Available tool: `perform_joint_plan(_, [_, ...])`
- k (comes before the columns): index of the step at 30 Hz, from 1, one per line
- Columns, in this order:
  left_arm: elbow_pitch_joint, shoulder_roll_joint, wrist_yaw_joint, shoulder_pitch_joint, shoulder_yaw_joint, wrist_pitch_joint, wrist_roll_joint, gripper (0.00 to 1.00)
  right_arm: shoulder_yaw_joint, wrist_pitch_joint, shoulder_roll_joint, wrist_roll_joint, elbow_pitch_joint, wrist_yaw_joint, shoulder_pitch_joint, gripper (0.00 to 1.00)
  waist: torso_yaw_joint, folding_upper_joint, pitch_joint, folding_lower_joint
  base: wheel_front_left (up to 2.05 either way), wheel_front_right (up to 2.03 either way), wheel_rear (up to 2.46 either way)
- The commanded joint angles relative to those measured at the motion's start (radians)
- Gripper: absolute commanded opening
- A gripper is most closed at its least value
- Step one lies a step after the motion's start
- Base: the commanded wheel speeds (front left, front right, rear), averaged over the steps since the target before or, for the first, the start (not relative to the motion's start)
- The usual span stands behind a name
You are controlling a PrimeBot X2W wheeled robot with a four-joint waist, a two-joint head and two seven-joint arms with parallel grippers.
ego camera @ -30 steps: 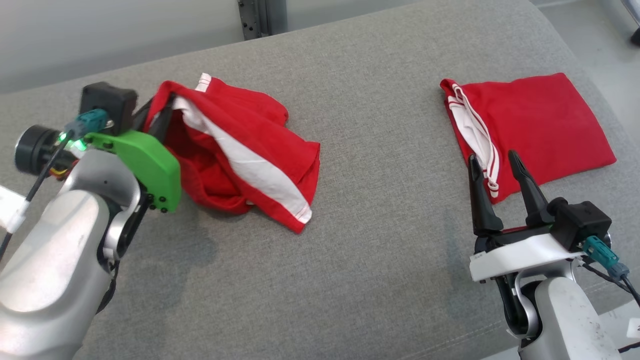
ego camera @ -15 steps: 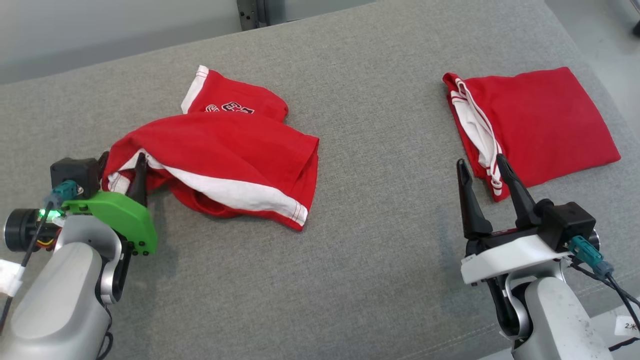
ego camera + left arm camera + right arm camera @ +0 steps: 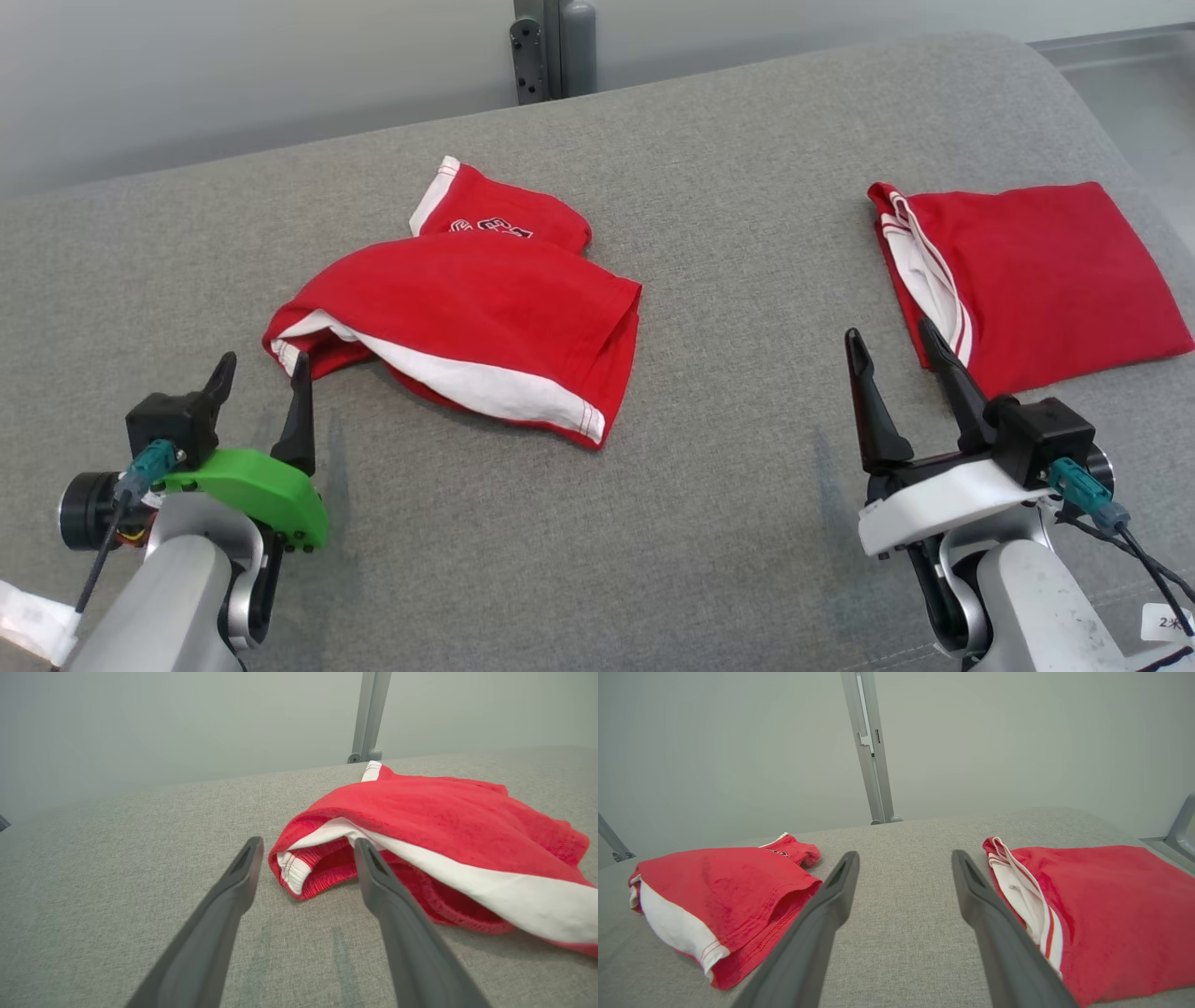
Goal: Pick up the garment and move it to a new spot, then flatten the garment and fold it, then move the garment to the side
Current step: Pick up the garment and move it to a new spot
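Shows a wide grey cushion (image 3: 728,523) bearing two red garments, with both grippers low at its near edge.
Places the crumpled red garment (image 3: 485,299), white-banded, left of centre, and a folded red garment (image 3: 1046,271) flat at the far right, well apart. Sets the left gripper (image 3: 264,364), fingers spread and empty, just beside the crumpled garment's near left corner, and the right gripper (image 3: 888,332), likewise spread and empty, just beside the folded one's striped edge.
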Motion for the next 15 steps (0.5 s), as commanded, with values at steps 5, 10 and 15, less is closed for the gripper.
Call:
perform_joint_plan(5, [-0.079, -0.017, 0.035, 0.085, 0.010, -0.030, 0.016, 1.00, -0.007, 0.007, -0.002, -0.002, -0.009, 0.000, 0.024, 1.00, 0.039, 0.0000, -0.042, 0.0000, 0.00, 0.00, 0.00])
perform_joint_plan(10, [-0.175, -0.049, 0.080, 0.164, 0.042, -0.043, 0.032, 1.00, -0.010, -0.001, -0.002, 0.001, -0.013, 0.000, 0.044, 1.00, 0.057, 0.0000, -0.062, 0.0000, 0.00, 0.00, 0.00])
perform_joint_plan(15, [-0.297, -0.084, 0.129, 0.270, 0.111, -0.043, 0.062, 1.00, -0.003, -0.005, -0.002, -0.009, -0.014, 0.000, 0.063, 1.00, 0.070, 0.0000, -0.078, 0.0000, 0.00, 0.00, 0.00])
